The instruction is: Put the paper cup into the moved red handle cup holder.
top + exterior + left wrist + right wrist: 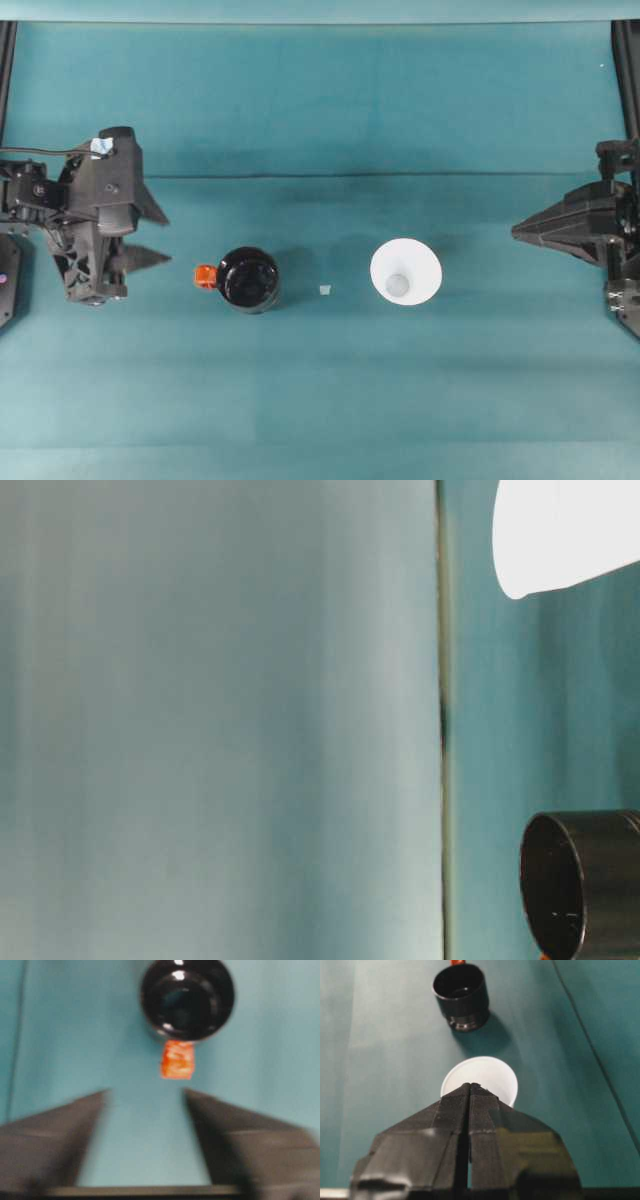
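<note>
The white paper cup (405,272) stands upright right of the table's middle, also seen as paper cup (560,530) and paper cup (480,1071). Left of it stands the glossy black red handle cup holder (248,280), its red-orange tab (205,276) pointing left; it shows again as holder (585,880), holder (187,1000) and holder (460,995). My left gripper (160,235) is open at the left, short of the tab, with nothing between its fingers (145,1092). My right gripper (515,230) is shut and empty at the far right, its tip (471,1085) pointing at the cup, apart from it.
A tiny pale scrap (324,289) lies between holder and cup. A teal cloth (320,400) covers the table, with a crease (330,176) running across behind the objects. Dark frame posts stand at the far corners.
</note>
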Robot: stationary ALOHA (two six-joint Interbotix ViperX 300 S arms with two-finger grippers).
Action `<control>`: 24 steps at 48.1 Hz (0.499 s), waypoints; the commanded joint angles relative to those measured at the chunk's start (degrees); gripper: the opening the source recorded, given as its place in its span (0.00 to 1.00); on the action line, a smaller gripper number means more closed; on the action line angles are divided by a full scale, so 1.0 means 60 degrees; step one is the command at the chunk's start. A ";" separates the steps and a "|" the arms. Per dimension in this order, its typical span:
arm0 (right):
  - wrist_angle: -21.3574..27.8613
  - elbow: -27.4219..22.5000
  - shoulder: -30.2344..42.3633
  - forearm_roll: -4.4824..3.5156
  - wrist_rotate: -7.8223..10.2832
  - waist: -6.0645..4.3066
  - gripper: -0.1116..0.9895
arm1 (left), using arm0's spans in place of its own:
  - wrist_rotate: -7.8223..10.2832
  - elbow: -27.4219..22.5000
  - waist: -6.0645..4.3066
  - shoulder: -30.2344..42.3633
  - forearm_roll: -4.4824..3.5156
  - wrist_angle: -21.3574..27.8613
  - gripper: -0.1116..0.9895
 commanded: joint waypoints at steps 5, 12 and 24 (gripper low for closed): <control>0.0000 -0.0220 0.0059 -0.0015 0.0103 -0.0029 0.00 | -0.0088 -0.0308 -0.0176 0.0366 0.0015 -0.0088 0.98; 0.0103 -0.0220 0.0059 -0.0015 0.0103 -0.0029 0.00 | -0.0088 -0.0425 -0.0352 0.0879 0.0015 -0.0117 0.99; 0.0117 -0.0220 0.0059 -0.0015 0.0117 -0.0029 0.00 | -0.0059 -0.0454 -0.0571 0.2080 0.0015 -0.0776 0.99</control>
